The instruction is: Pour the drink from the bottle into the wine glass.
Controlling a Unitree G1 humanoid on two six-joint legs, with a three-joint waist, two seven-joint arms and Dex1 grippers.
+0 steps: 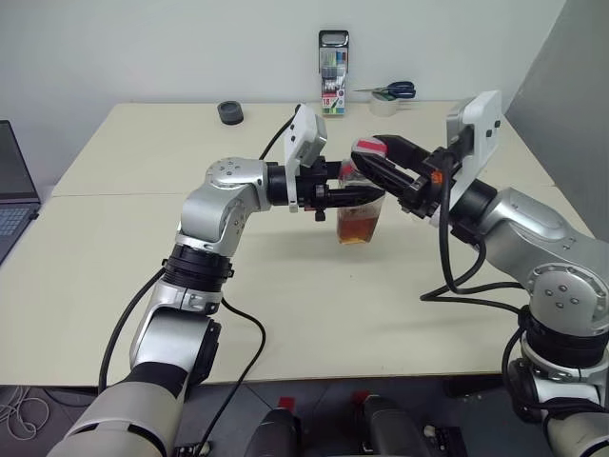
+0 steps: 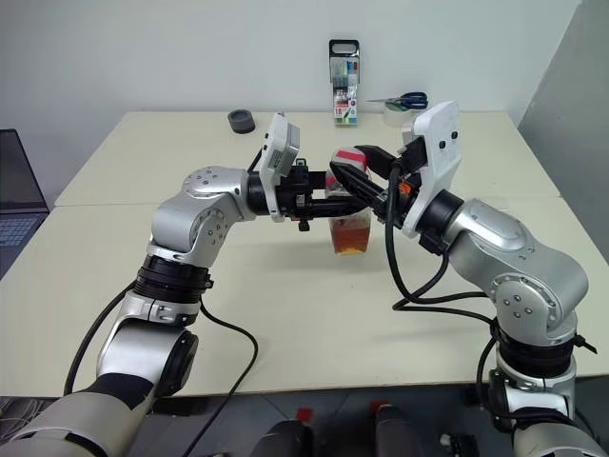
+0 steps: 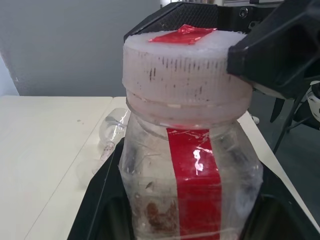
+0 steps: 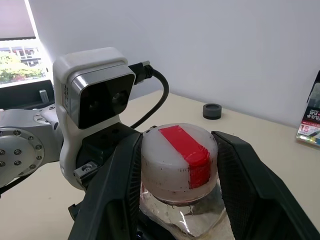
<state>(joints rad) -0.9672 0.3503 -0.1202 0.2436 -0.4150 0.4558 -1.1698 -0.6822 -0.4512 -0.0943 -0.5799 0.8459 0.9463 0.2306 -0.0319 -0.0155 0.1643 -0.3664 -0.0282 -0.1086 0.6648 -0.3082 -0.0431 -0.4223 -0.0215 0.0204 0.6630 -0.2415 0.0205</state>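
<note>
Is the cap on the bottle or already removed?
On. The white cap with its red strip sits on the neck of the bottle, between the fingers of the right gripper.

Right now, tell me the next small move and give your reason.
Probably open the right gripper around the white-and-red cap, then grip it afresh to twist it off. The left gripper already holds the bottle above the table, the cap is still on, and the right jaws grip it on both sides.
</note>
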